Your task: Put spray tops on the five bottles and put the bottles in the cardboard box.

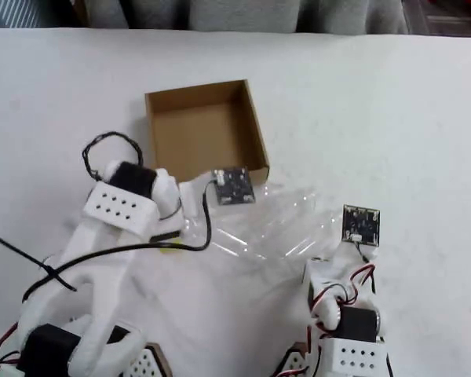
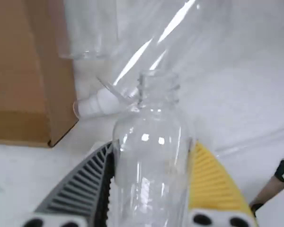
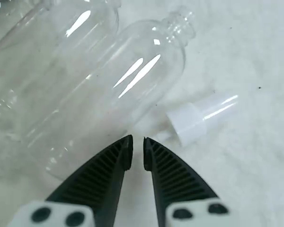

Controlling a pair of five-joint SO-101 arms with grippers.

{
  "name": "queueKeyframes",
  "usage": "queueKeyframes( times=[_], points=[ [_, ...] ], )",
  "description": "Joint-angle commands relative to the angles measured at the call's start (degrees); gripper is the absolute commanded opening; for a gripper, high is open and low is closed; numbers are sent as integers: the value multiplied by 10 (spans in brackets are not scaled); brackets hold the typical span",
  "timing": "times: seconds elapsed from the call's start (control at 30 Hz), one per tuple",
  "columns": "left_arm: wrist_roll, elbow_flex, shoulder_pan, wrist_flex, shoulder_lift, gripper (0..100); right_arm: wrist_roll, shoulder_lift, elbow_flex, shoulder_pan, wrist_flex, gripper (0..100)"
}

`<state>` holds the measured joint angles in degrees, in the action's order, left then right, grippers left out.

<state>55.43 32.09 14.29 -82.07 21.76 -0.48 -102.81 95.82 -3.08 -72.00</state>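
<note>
Left gripper (image 2: 151, 146): clamped on a clear bottle (image 2: 154, 113), with a grey finger (image 2: 85, 184) on one side and a yellow finger (image 2: 213, 184) on the other, both ribbed.
Right gripper (image 3: 137, 153): black ribbed fingers almost together with a thin slit between, holding nothing, tips just beside a lying bottle (image 3: 109, 90).
Table (image 1: 392, 102): white, matte, faintly fuzzy like cloth; grey shapes beyond its far edge, too unclear to name.
Cardboard box (image 1: 204, 129): brown, square, open-topped, low-walled, toward the far side of the table ahead of the left arm.
Held bottle: transparent plastic, round-shouldered, threaded neck uncapped; long axis in line with the fingers, mouth pointing away from the wrist, near the box corner.
Loose bottles (image 1: 286, 224): clear, on their sides, clustered between the two arms, close to the box.
Lying bottle: long axis flat on the table, uncapped neck pointing away from the right gripper.
Spray tops: one white spray top (image 3: 194, 118) just beside the lying bottle; a second spray top (image 2: 97, 105) near the box corner.
</note>
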Motion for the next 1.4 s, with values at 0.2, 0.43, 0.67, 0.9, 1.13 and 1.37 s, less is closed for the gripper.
queueKeyframes(
  times=[0.2, 0.43, 0.67, 0.9, 1.13, 1.37],
  points=[
    [-165, -184, -154, -83, 8, 54, 1, -4, 10, -51, 197, 18],
    [-240, -225, -380, -79, 4, 54, 149, -3, -5, -22, 296, 18],
    [-245, -229, -570, 17, 1, 54, 163, 0, -94, 127, 231, 18],
    [-243, -258, -645, 42, -95, 54, 163, 1, -153, 267, 191, 17],
    [-245, -338, -681, 37, -213, 54, 150, 131, -259, 356, 190, 16],
    [-245, -349, -705, 38, -216, 54, 69, 422, -385, 574, 153, 19]
  ],
)
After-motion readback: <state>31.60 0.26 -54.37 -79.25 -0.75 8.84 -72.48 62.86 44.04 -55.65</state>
